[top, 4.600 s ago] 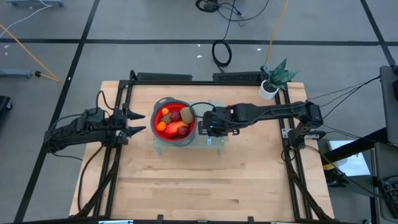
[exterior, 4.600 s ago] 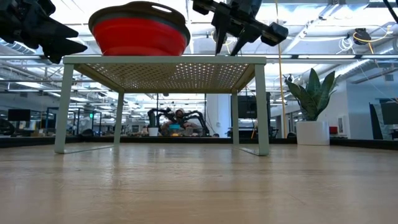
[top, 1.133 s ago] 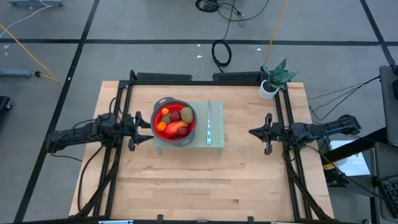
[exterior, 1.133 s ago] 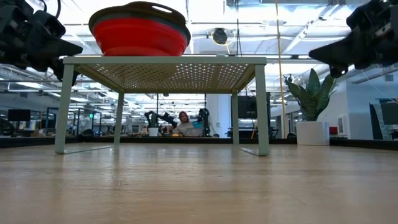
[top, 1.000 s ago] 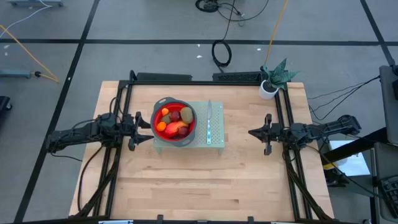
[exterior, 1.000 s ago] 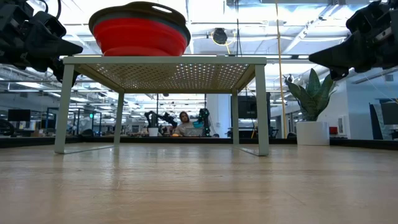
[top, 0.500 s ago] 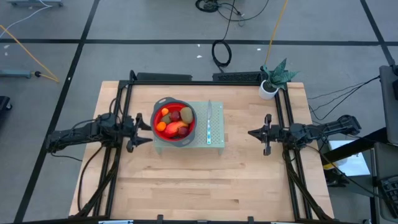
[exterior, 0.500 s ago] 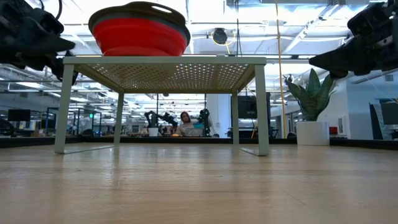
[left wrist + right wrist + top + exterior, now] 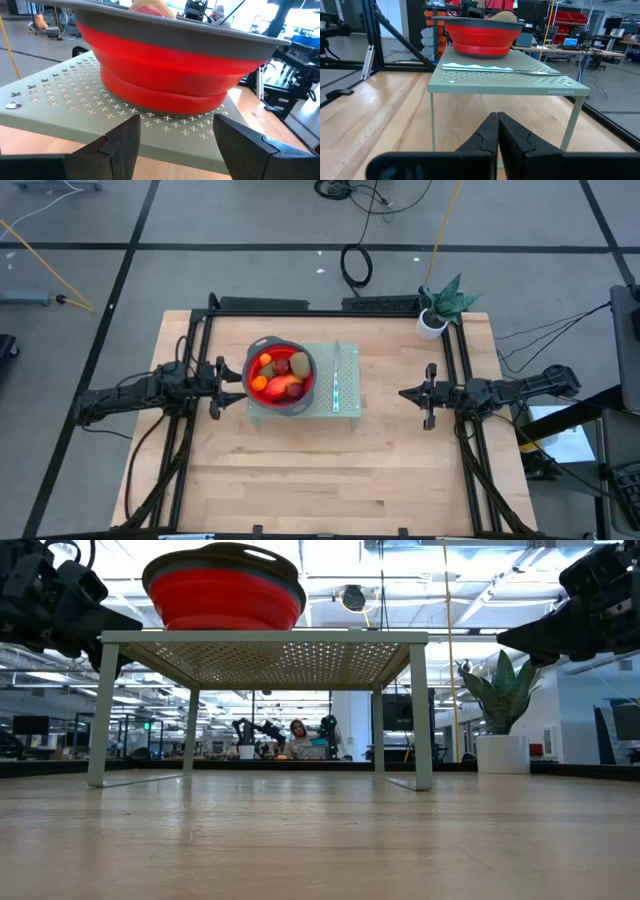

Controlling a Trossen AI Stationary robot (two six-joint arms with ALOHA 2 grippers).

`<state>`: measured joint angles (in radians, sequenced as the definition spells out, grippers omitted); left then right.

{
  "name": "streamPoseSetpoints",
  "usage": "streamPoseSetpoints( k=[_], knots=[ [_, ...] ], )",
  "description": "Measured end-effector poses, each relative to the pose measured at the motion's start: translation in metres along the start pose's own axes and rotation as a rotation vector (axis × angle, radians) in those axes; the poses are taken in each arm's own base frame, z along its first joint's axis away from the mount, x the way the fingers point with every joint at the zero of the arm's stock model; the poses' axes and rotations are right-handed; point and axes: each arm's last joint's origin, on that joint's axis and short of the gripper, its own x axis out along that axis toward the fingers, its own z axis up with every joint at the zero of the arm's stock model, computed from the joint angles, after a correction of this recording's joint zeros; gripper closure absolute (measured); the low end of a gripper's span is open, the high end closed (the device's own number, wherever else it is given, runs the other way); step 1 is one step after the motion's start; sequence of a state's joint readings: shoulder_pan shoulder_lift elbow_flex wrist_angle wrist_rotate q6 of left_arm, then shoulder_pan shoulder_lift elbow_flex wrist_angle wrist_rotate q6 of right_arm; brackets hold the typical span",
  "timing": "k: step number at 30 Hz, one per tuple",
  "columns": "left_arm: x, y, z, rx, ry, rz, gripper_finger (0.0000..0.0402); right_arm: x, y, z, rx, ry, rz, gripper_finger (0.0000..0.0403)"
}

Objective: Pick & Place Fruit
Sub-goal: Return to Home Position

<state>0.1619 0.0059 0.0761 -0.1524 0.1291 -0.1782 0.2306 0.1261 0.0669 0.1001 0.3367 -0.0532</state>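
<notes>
Fruit (image 9: 279,368) is sitting in the red bowl (image 9: 225,600), the oval orange piece (image 9: 287,387) lying left-right. Left gripper (image 9: 176,122) is hovering spread beside it; right gripper (image 9: 496,120) is waiting closed.

Both arms are matte black throughout. The left arm (image 9: 130,392) and the right arm (image 9: 510,387) are slim, jointed segments with thin dark cables looping beside them. Each ends in a wide crossbar carrying two fingers. The left gripper (image 9: 232,387) has blocky, faceted wedge fingers (image 9: 122,145). The right gripper (image 9: 405,393) has fingers (image 9: 485,137) that taper to points, with small notches along their inner edges.
</notes>
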Motion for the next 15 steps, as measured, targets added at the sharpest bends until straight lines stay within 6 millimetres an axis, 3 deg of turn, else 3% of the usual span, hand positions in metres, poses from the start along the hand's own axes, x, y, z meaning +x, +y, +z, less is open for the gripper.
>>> streamPoseSetpoints(
  k=[15],
  knots=[
    [0.0000, -0.0001, 0.0001, -0.009, 0.000, 0.000, 0.0151, 0.0000, 0.0000, -0.0001, 0.000, 0.001, 0.000, 0.0399]
  ],
)
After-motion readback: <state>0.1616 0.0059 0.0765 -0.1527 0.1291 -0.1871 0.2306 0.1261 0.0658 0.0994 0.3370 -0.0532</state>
